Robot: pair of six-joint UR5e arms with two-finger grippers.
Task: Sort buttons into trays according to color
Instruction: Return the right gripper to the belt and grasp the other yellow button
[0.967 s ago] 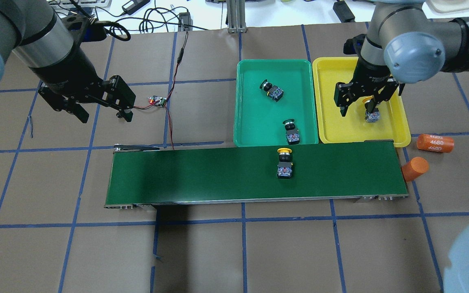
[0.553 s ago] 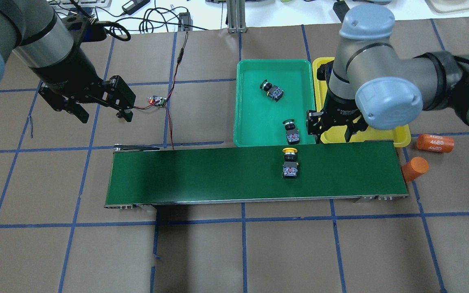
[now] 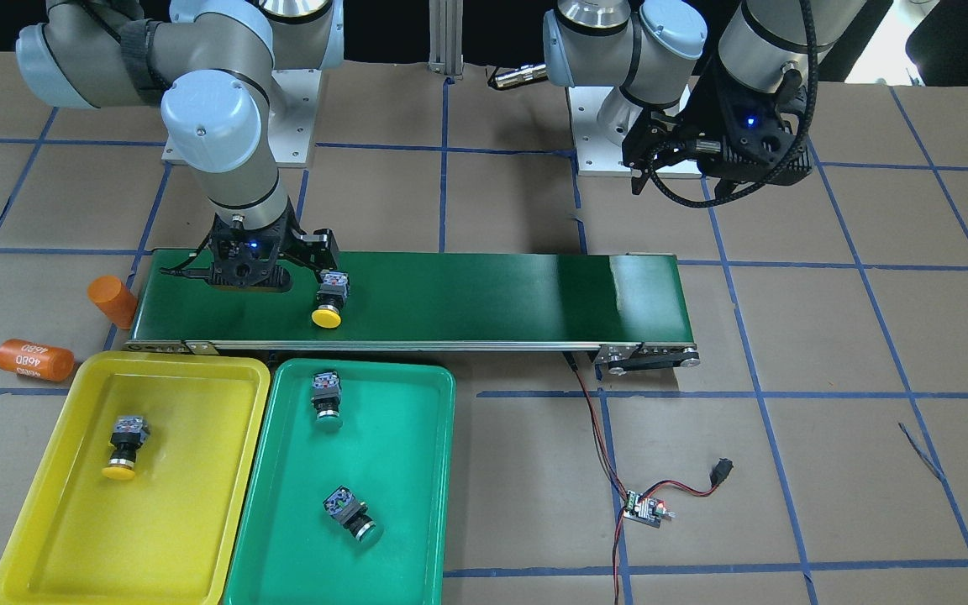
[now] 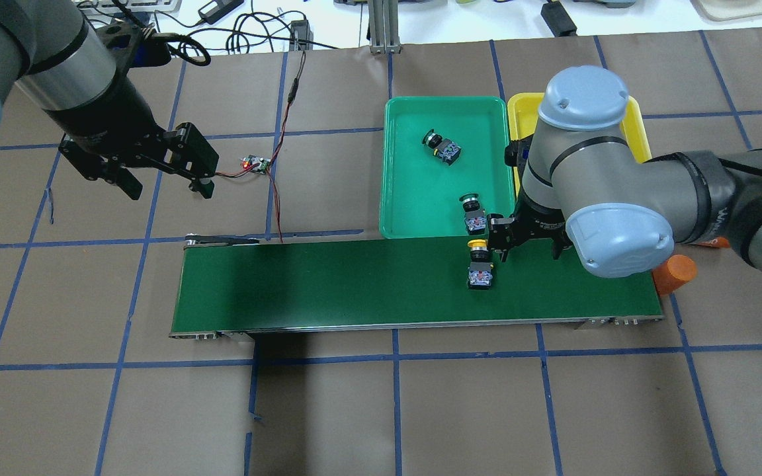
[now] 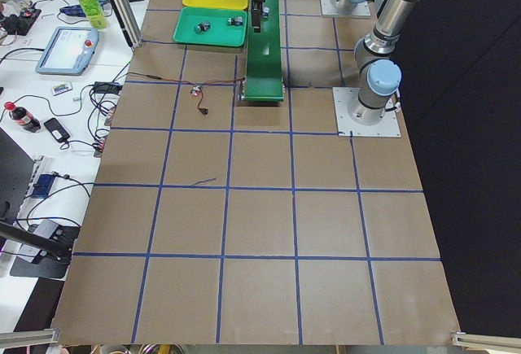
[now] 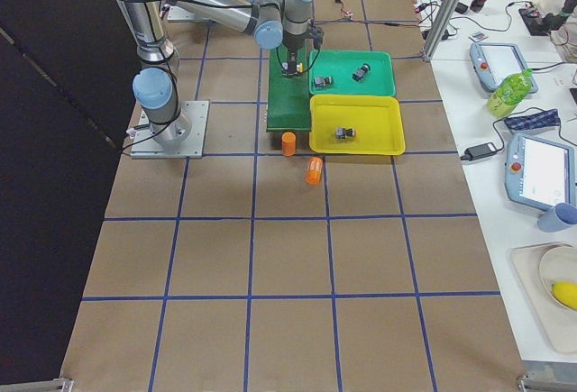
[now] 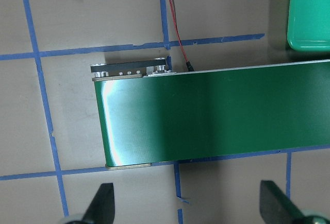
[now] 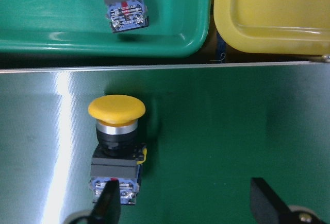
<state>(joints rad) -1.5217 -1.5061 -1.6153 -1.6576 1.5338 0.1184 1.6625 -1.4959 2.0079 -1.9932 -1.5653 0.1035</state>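
Observation:
A yellow button [image 4: 479, 266] lies on the dark-green belt [image 4: 354, 284], cap toward the trays; it also shows in the front view [image 3: 329, 301] and the right wrist view [image 8: 116, 141]. My right gripper [image 4: 530, 252] is open over the belt, just right of this button; in the wrist view [image 8: 188, 203] one finger [image 8: 108, 206] overlaps the button's base. The other yellow button [image 3: 124, 449] lies in the yellow tray [image 3: 156, 521]. Two green buttons [image 4: 442, 147] [image 4: 473, 215] lie in the green tray [image 4: 414, 192]. My left gripper [image 4: 168, 188] is open and empty, far left.
Two orange cylinders [image 3: 113, 301] [image 3: 34, 359] lie off the belt's end beside the yellow tray. A small circuit board [image 4: 255, 164] with red and black wires sits left of the green tray. My right arm hides most of the yellow tray [image 4: 523, 109] in the overhead view.
My right gripper left the yellow tray, with one yellow button lying there, and came down over the belt beside the other. That button drifted right along the belt. The left arm has not moved.

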